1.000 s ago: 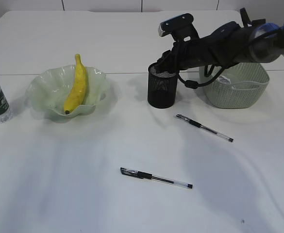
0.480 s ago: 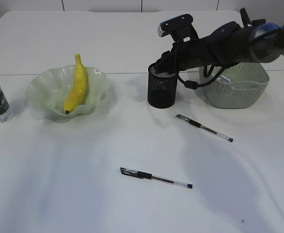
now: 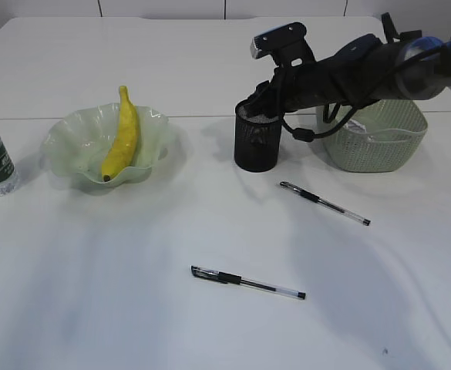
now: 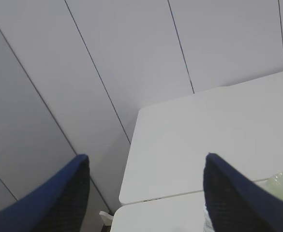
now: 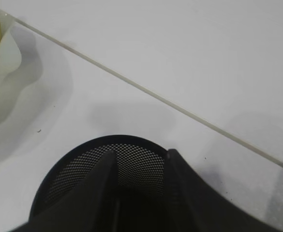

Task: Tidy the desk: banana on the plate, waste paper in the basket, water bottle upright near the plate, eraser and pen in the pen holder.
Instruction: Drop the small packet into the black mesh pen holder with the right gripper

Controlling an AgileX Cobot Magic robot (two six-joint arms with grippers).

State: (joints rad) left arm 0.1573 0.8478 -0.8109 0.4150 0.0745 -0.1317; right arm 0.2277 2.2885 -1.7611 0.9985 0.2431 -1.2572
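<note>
Barely any change vs a sec ago: right gripper (image 5: 136, 159) still hangs over the black mesh pen holder (image 3: 257, 137), fingers now a touch wider, part-spread, nothing visible between them. Holder sits mid-bench toward the far edge; pale green woven basket (image 3: 375, 139) just right of it. Two clear-barrelled black pens left: one (image 3: 324, 203) near the holder, long axis slanting toward the near right corner, below and right of the fingers; the other (image 3: 247, 282) mid-bench, nearer front edge. Right arm closer to both. Left gripper (image 4: 146, 193) wide open, empty, off-bench.

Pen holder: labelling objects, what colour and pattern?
Black perforated mesh pen holder, clearest in the right wrist view.
</note>
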